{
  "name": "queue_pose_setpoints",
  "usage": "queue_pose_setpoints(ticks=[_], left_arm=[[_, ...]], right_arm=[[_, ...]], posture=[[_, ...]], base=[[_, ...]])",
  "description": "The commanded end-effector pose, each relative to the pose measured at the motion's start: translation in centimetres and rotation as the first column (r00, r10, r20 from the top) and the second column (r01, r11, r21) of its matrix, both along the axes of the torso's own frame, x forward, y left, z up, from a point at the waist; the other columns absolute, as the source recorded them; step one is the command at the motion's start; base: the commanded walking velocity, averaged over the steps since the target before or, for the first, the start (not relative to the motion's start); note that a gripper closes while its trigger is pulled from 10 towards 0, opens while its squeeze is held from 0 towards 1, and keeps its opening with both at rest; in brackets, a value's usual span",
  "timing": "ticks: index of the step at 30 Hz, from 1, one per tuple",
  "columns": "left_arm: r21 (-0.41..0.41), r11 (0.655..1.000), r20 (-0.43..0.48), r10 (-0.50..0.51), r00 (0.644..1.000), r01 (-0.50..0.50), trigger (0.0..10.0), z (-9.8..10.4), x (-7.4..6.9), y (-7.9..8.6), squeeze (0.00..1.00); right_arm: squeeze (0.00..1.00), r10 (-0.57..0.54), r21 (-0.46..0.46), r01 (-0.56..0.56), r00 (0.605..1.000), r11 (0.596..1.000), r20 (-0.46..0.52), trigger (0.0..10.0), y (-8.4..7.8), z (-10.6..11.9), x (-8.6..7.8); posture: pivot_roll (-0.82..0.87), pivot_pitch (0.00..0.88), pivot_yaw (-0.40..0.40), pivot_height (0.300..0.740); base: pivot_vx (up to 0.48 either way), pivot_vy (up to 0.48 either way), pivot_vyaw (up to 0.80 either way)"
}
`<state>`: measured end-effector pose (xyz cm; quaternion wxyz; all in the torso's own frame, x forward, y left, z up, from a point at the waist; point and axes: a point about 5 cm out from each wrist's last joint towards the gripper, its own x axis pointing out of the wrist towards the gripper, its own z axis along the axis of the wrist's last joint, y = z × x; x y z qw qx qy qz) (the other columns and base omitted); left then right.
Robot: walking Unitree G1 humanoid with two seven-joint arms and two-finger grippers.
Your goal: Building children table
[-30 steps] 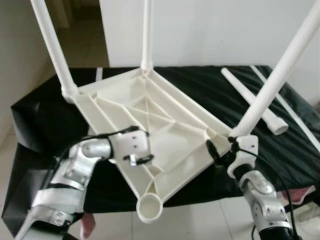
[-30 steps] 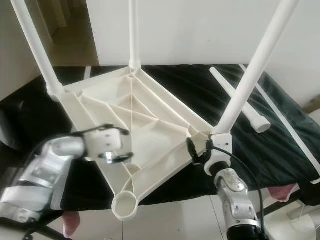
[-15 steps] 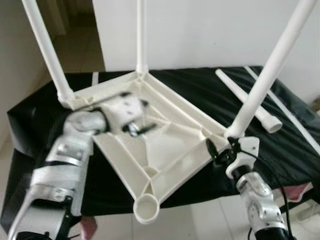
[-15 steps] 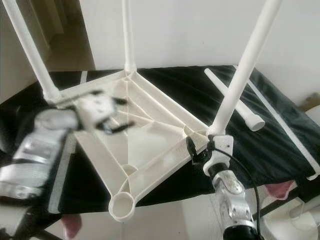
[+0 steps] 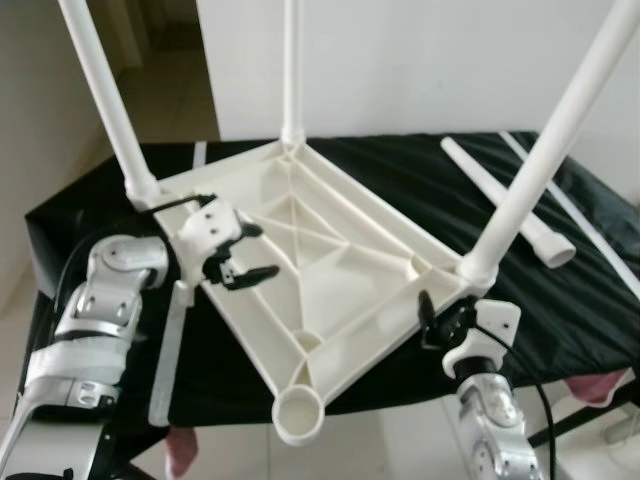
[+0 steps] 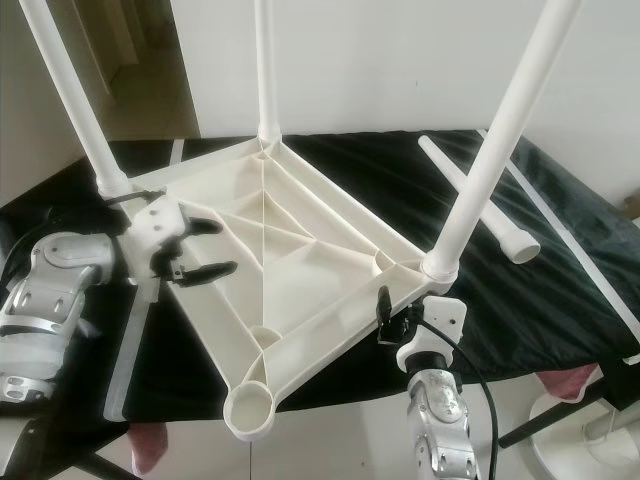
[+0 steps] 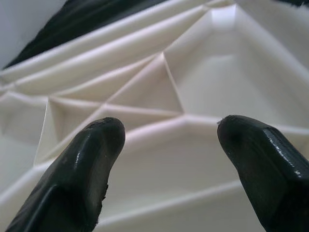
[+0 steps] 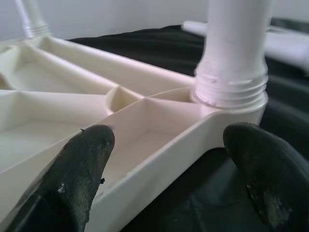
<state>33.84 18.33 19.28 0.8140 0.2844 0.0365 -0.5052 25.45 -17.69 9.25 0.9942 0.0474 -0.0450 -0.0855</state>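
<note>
The left gripper [image 5: 240,262] hovers with its two black fingers spread and empty over the left edge of the upside-down cream plastic ribbed tabletop [image 5: 330,270], which lies on the black-draped work surface [image 5: 90,230]. Three white plastic tube legs [image 5: 105,95] stand screwed into its left, far and right corners, while the round socket [image 5: 299,414] at the near corner is empty. At the right corner the right gripper [image 6: 392,322] sits just below the tabletop's edge, fingers apart and gripping nothing. The fourth loose white leg [image 5: 505,200] lies near the surface's right edge. Probably the last leg is in hand: next, fetch it and thread it into the near socket
</note>
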Motion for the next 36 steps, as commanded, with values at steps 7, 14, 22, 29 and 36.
queue_pose_setpoints(ticks=[7, 14, 22, 29, 36], left_arm=[[0.067, 0.989, -0.023, 0.131, 0.991, -0.129, 10.0, -2.3, -0.2, 2.0, 0.0], [0.164, 0.983, -0.052, 0.097, 0.994, -0.087, 10.0, -4.0, -1.0, 1.9, 0.0], [0.221, 0.975, -0.073, 0.036, 0.997, -0.019, 10.0, -5.9, -2.1, 0.9, 0.0], [0.194, 0.978, -0.098, -0.059, 0.993, 0.077, 10.0, -6.6, -3.7, -1.8, 0.0], [0.135, 0.981, -0.055, -0.131, 0.99, 0.137, 10.0, -5.8, -4.8, -4.7, 0.0]], right_arm=[[0.0, -0.26, -0.037, 0.258, 0.958, 0.966, -0.119, 10.0, -3.0, -1.9, -1.9], [0.0, -0.312, -0.044, 0.309, 0.941, 0.95, -0.131, 10.0, -3.3, -2.2, -2.1], [0.0, -0.32, -0.012, 0.321, 0.937, 0.947, -0.141, 10.0, -3.2, -2.3, -1.8], [0.0, -0.17, -0.011, 0.172, 0.965, 0.985, -0.202, 10.0, -2.6, -2.4, 1.0], [0.0, 0.0, -0.057, -0.014, 0.973, 0.998, -0.231, 10.0, -2.7, -1.5, 3.7]], posture=[[0.04, 0.0, -0.018, 0.74], [0.05, 0.0, -0.027, 0.74], [0.05, 0.0, -0.024, 0.74], [0.04, 0.0, -0.016, 0.74], [0.05, 0.0, -0.023, 0.74]], base=[[0.0, 0.0, 0.0], [0.0, 0.0, 0.0], [0.0, 0.0, 0.0], [0.0, 0.0, 0.0], [0.0, 0.0, 0.0]])
